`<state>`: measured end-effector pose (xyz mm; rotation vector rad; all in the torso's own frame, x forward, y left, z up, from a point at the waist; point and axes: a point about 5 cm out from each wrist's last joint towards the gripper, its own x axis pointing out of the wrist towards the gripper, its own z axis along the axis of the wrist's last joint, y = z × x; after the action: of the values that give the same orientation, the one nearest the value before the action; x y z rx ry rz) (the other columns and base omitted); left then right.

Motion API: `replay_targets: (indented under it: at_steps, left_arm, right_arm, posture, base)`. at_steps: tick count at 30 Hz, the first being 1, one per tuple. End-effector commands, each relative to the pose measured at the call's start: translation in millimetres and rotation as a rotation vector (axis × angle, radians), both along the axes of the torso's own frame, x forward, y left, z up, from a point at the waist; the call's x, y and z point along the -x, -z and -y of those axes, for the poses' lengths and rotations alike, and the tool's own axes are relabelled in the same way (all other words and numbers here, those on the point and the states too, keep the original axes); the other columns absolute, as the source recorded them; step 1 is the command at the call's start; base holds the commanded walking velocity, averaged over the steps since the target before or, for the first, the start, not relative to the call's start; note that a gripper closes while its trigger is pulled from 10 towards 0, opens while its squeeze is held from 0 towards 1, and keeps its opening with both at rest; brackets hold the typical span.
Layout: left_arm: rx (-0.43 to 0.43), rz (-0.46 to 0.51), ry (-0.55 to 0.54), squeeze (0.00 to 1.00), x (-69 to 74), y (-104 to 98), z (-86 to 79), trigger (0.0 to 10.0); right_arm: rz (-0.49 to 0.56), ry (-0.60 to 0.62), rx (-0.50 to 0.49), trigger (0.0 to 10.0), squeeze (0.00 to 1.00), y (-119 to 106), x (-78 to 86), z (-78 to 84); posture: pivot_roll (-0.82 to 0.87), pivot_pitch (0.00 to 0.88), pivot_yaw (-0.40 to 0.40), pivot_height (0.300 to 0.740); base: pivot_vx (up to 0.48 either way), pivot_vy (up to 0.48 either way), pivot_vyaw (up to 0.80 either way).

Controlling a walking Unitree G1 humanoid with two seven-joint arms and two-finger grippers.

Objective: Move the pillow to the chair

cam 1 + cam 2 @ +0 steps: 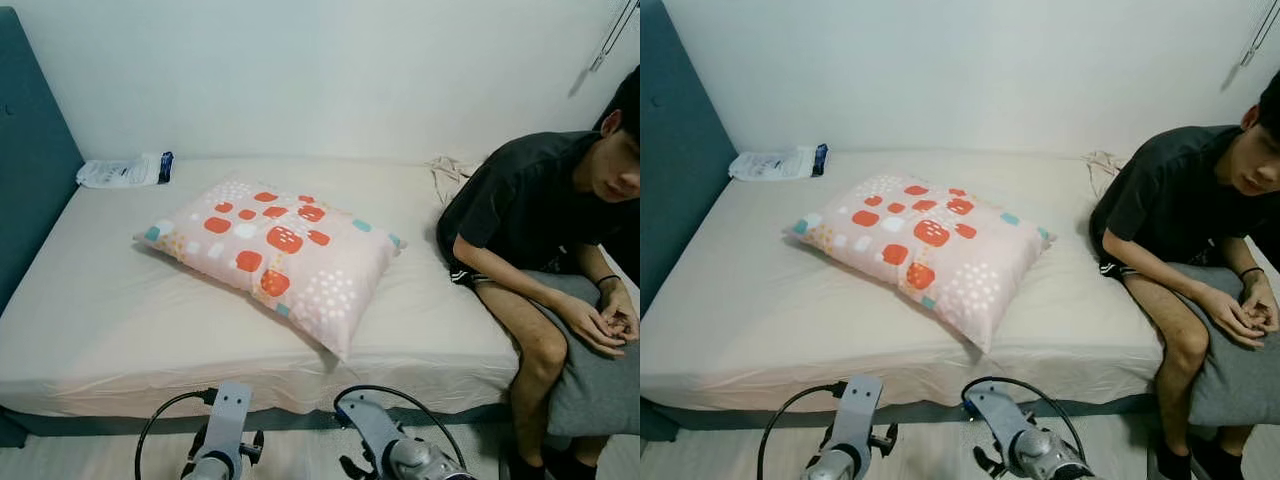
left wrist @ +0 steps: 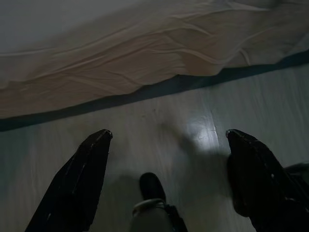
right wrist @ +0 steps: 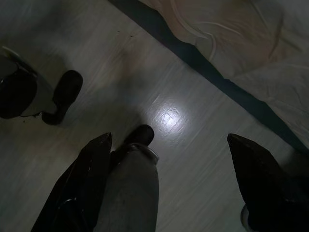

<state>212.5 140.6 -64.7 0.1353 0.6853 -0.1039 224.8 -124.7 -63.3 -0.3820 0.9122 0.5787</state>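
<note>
Item: pillow (image 1: 275, 250), pink with orange and white patches, lying flat on the bed (image 1: 90, 300), well ahead of both grippers. Its long axis runs diagonally, from the far left corner to the near right corner, which points at the bed's front edge.

Left gripper (image 2: 166, 140): fingers spread wide, low above the floor (image 2: 159, 130), near the hanging sheet (image 2: 120, 63).

Right gripper (image 3: 169, 142): fingers spread wide, likewise low over the floor.

Head views add: 1 person (image 1: 545, 250) seated on the bed's right end, partly cut off; 1 white packet (image 1: 125, 171) at the far left, contents unreadable.

Wrist views: dark, with the robot's feet dimly seen.
</note>
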Motion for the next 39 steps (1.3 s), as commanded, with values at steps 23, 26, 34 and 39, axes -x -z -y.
replay_targets:
  at_steps: [23, 26, 34, 39]
  left_arm:
    - [-0.001, 0.0, -0.004, 0.0, 2.3, 1.0, -1.8, 10.0]
    - [0.014, -0.003, -0.018, 0.0, 2.6, 1.3, -1.7, 10.0]
    - [0.01, -0.007, -0.01, 0.0, 3.3, 1.8, -1.6, 10.0]
    - [-0.002, -0.005, -0.01, 0.0, 3.5, 1.8, -3.0, 10.0]
  right_arm:
    - [0.008, -0.003, -0.021, 10.0, 0.0, -1.5, -1.6, -0.6]
    - [0.011, -0.006, -0.02, 10.0, 0.0, -1.2, -1.0, -0.6]
    - [0.011, -0.004, -0.018, 10.0, 0.0, -0.1, 0.6, -0.2]
    - [0.022, 0.028, -0.042, 10.0, 0.0, -1.9, -1.9, -0.1]
  posture:
    - [0.0, 0.051, -0.057, 0.709]
    - [0.0, 0.05, -0.054, 0.709]
    - [0.0, 0.047, -0.052, 0.709]
    - [0.0, 0.053, -0.05, 0.709]
  base:
    - [0.3, 0.0, 0.0]
    - [0.21, 0.0, 0.0]
    - [0.0, 0.0, 0.0]
    - [0.0, 0.0, 0.0]
